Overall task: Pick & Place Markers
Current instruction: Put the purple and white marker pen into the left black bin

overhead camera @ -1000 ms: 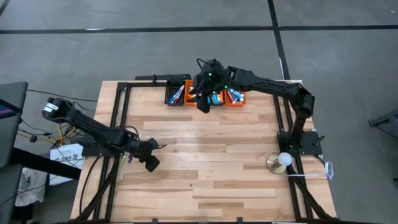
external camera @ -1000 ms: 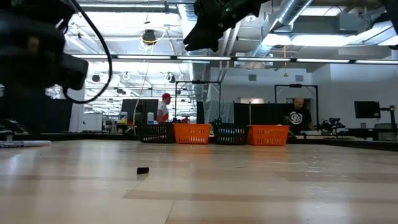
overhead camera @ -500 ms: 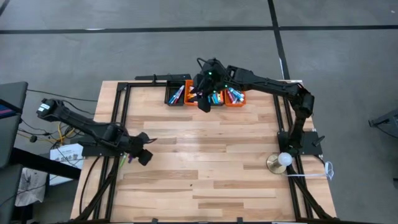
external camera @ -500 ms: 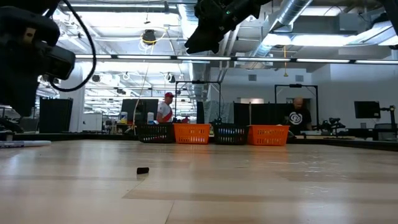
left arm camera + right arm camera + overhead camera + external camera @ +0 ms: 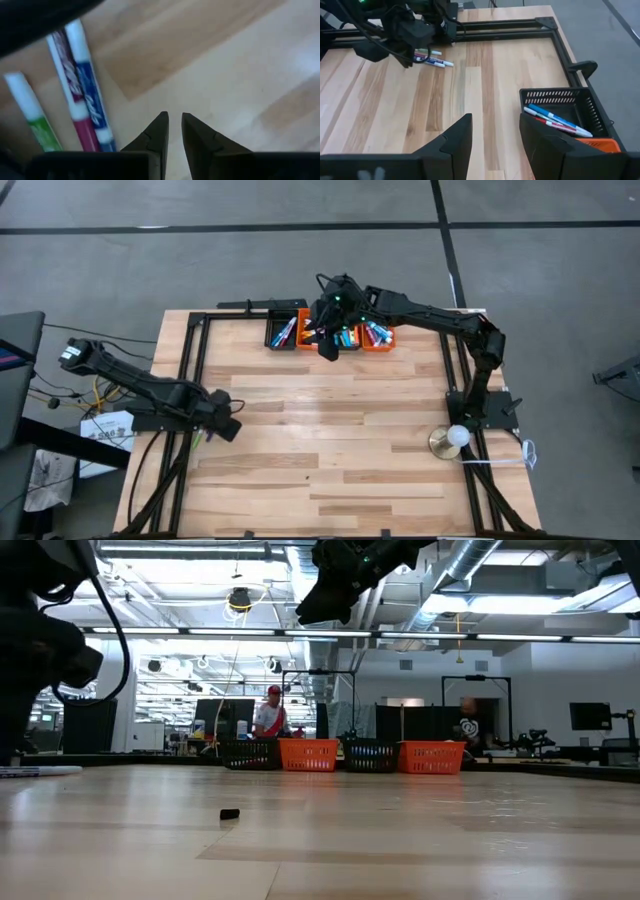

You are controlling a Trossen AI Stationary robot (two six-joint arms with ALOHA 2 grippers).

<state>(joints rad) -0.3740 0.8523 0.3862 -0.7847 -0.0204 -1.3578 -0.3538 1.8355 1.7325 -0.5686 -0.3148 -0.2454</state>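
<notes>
**Left pincer nearly closed and empty beside three markers; right pincer held apart above the bins**

The left gripper (image 5: 172, 131) is seen with its two fingertips drawn almost together, only a thin gap left between them, and nothing is held in that gap. It is placed low over the wooden table (image 5: 340, 460), at the table's left edge. Just beside it, three markers (image 5: 80, 95) lie on the wood: a blue one, a red or pink one touching it along its length, and a green one (image 5: 31, 115) set slightly apart. None of the three is touched by the fingers.

The right gripper (image 5: 492, 132) is kept with its fingers well apart, and nothing is gripped between them. It is held in the air at the far side of the table, above a row of small bins (image 5: 330, 335). A black bin (image 5: 560, 107) is shown with a blue marker and a red marker lying inside it, and an orange bin (image 5: 600, 145) stands touching it. More markers are seen in the other bins from above.

A small dark scrap (image 5: 230, 813) lies on the table, well apart from both arms. In the room beyond, a person (image 5: 268, 715) stands behind the baskets.
</notes>
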